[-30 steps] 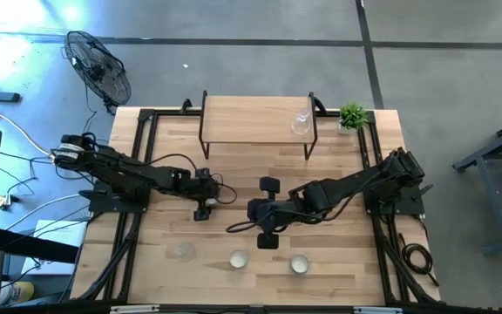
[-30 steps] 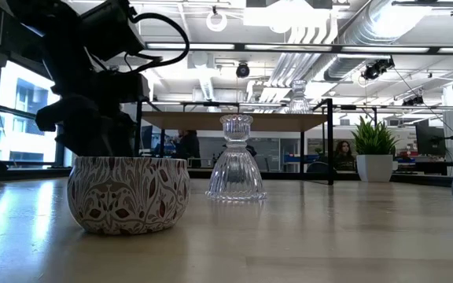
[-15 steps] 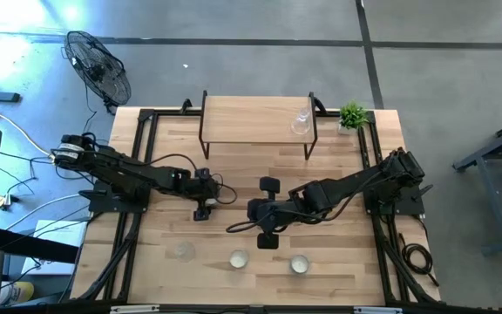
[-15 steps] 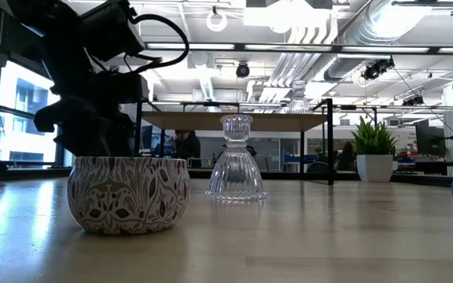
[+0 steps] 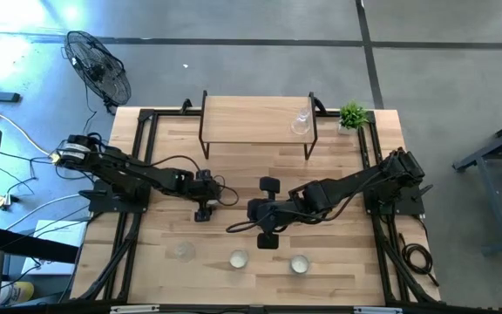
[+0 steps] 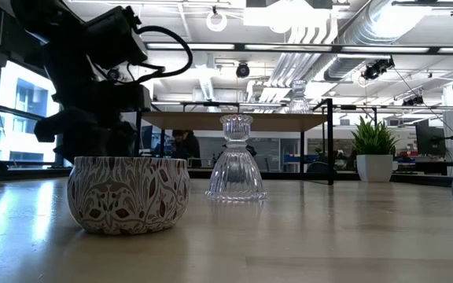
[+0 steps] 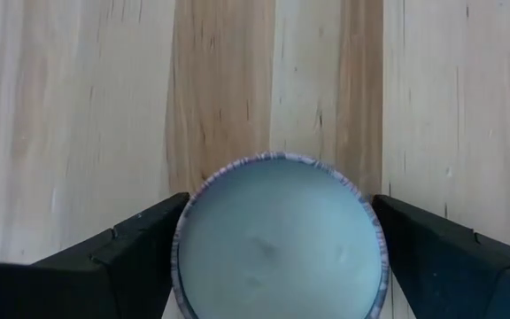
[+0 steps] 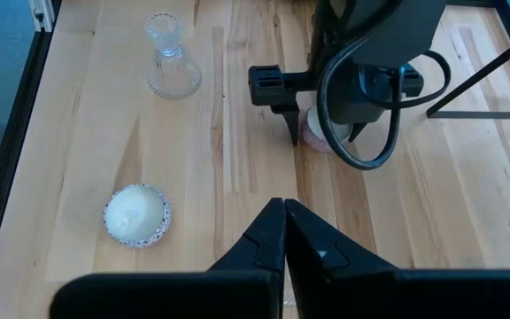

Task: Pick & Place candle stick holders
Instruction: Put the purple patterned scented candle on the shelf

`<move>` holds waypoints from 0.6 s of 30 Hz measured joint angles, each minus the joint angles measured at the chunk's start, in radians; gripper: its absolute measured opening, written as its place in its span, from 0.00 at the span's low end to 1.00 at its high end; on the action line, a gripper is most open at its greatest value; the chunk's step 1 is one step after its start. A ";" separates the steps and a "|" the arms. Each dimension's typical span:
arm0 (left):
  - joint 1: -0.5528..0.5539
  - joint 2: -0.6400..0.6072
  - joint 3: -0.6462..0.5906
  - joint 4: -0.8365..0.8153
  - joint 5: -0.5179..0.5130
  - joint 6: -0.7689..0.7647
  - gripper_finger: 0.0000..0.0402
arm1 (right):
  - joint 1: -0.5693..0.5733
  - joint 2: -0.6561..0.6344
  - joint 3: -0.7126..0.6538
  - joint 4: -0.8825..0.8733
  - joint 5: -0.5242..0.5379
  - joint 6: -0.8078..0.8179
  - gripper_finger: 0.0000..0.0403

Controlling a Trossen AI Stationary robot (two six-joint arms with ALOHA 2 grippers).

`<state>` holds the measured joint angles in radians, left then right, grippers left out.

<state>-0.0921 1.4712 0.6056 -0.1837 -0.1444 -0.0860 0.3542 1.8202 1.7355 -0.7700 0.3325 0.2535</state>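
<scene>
Left gripper, in front of the wooden shelf, stands with fingers spread on either side of a tealight cup, not yet clamping it. For a sound pick, centre the cup between both pads, then close evenly. Right gripper, rightward, is clenched and empty.
</scene>
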 joint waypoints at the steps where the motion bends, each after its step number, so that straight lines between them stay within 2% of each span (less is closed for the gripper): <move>1: 0.000 0.000 0.000 0.001 0.000 0.000 0.86 | 0.000 0.000 0.000 0.000 0.000 0.000 0.00; 8: 0.000 0.001 -0.001 0.000 0.001 -0.020 0.72 | 0.000 0.000 0.000 0.000 0.001 0.000 0.00; 18: -0.001 0.002 -0.001 -0.001 -0.003 -0.046 0.72 | 0.000 0.000 0.000 0.000 0.001 0.000 0.00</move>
<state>-0.0927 1.4730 0.6048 -0.1842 -0.1479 -0.1321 0.3543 1.8202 1.7355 -0.7700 0.3336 0.2539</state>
